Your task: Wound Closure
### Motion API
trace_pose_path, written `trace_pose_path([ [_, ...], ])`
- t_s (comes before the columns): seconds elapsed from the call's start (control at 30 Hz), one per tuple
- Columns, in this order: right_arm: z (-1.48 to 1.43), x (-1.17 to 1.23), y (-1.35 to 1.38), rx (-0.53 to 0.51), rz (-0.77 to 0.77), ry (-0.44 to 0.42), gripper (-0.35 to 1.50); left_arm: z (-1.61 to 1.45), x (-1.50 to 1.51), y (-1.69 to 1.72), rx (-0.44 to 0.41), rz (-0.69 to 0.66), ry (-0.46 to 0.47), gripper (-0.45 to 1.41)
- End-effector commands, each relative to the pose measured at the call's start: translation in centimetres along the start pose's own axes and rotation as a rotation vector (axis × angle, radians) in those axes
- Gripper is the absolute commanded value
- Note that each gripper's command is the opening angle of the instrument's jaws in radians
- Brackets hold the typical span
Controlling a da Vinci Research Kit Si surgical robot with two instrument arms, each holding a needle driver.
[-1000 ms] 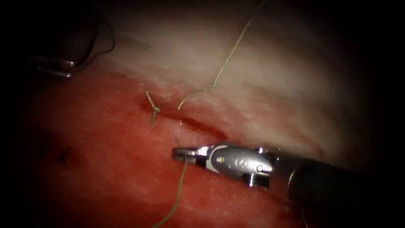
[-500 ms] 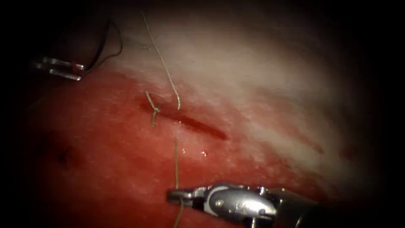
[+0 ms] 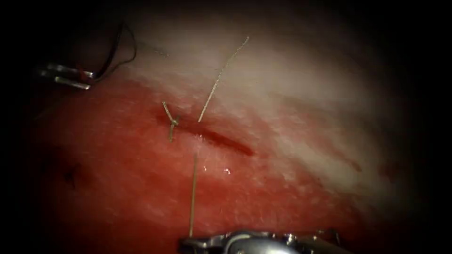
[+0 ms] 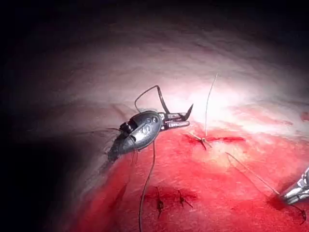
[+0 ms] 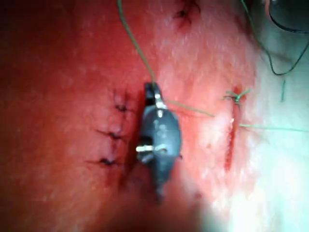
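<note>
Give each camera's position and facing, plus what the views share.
Endoscope: above and in front, facing the cut; right tool holds thread.
Left wrist: looks along its shaft at left tool, which holds the needle outside the tissue.
Right wrist: looks along its shaft at right tool, shut on thread.
Shared: cut, knot.

Red fluid (image 3: 141,188) on pale tissue (image 3: 292,70), tan thread (image 3: 193,197), silver right gripper (image 3: 188,243)
</note>
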Motion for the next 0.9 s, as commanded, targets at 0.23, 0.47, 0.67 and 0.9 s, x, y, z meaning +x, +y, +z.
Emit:
trace_pose_path([
  [0.23, 0.1, 0.04, -0.09, 0.021, -0.004, 0.011, -0.35, 0.05, -0.07, -0.04, -0.001, -0.004, 0.002, -0.45],
  [0.47, 0.1, 0.0, -0.03, -0.007, -0.003, 0.046, 0.58, 0.02, -0.13, -0.09, -0.007, -0.007, 0.006, -0.45],
  [0.67, 0.08, -0.04, 0.08, -0.029, 0.004, 0.057, 0.88, 0.01, -0.19, -0.11, -0.01, -0.014, 0.009, -0.45],
  [0.9, 0.09, -0.2, 0.64, -0.121, -0.032, 0.081, 0.93, 0.03, -0.19, -0.11, -0.008, -0.014, 0.008, -0.45],
])
